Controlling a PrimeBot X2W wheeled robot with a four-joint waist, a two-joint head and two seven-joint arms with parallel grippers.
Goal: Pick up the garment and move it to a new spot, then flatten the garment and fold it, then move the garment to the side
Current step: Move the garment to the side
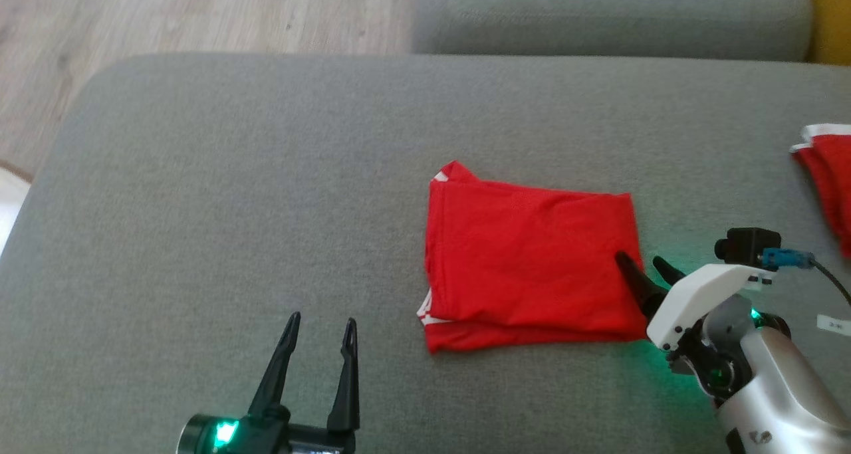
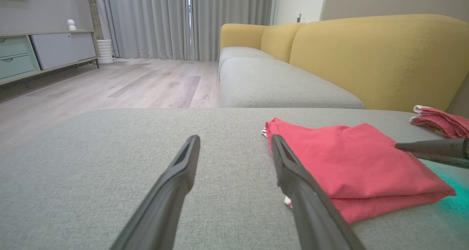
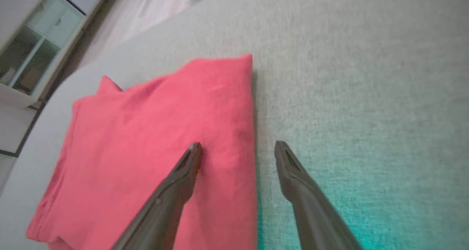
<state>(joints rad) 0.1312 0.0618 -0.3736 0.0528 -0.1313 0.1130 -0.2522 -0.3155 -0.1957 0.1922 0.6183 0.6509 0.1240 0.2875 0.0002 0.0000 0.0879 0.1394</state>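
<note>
Garment (image 1: 528, 268): red folded rectangle, white trim.
Room: bare grey woven cushion (image 1: 233, 195) leftward.
Right pincer (image 1: 638, 257): spread, straddling garment's right edge, empty.
Left pincer (image 1: 322, 318): spread, empty.

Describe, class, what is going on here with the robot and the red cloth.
A two-armed robot is working over a grey cushion. A red garment lies on it, already folded into a neat rectangle. The right gripper is open and straddles the garment's right edge, with one finger over the cloth and the other over the cushion. The left gripper is open and clear of the garment. A second red cloth lies at the far right.
</note>
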